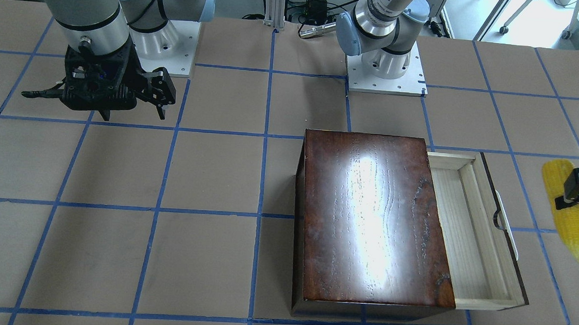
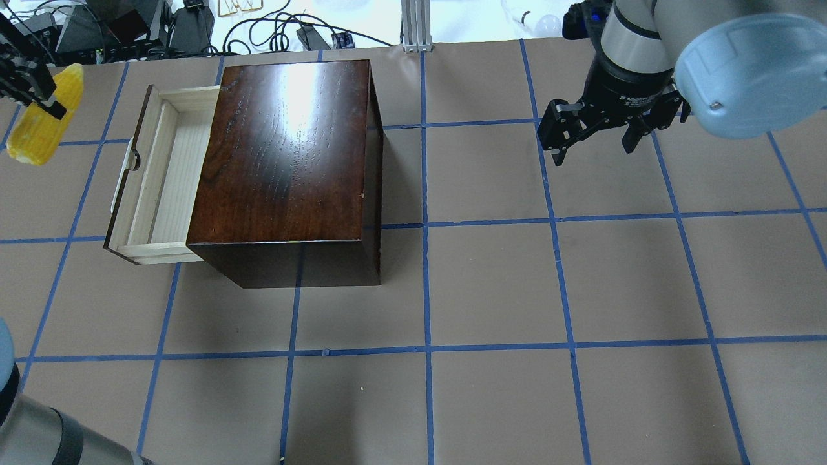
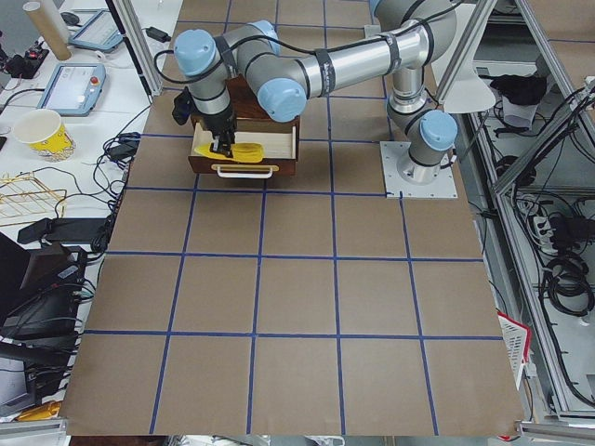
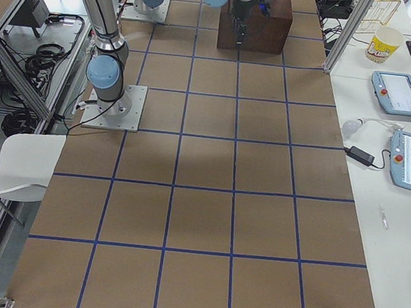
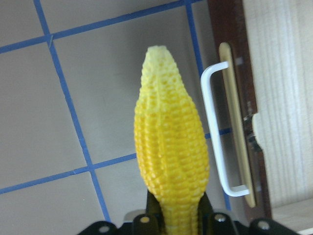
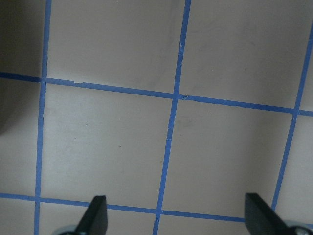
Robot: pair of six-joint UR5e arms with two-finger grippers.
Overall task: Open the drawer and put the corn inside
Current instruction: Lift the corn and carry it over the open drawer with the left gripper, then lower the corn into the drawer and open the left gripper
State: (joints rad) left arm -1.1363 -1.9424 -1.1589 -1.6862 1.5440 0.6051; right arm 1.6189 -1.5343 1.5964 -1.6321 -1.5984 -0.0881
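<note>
The left gripper is clenched on the corn. It holds the corn above the table, outside the pulled-out drawer and just left of the drawer's handle. The right gripper is released with its fingers spread, well right of the box.

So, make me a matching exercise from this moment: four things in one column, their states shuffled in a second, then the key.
Things
1. bumpy yellow toy corn cob
2. pale wood drawer with dark front panel and white bar handle
3. left gripper
4. right gripper

States
A. open, holding nothing
B. pulled out of the box, nothing in it
C. shut on the cob
D. held in the air, outside the drawer's front

Pairs: 1-D, 2-B, 3-C, 4-A
</note>
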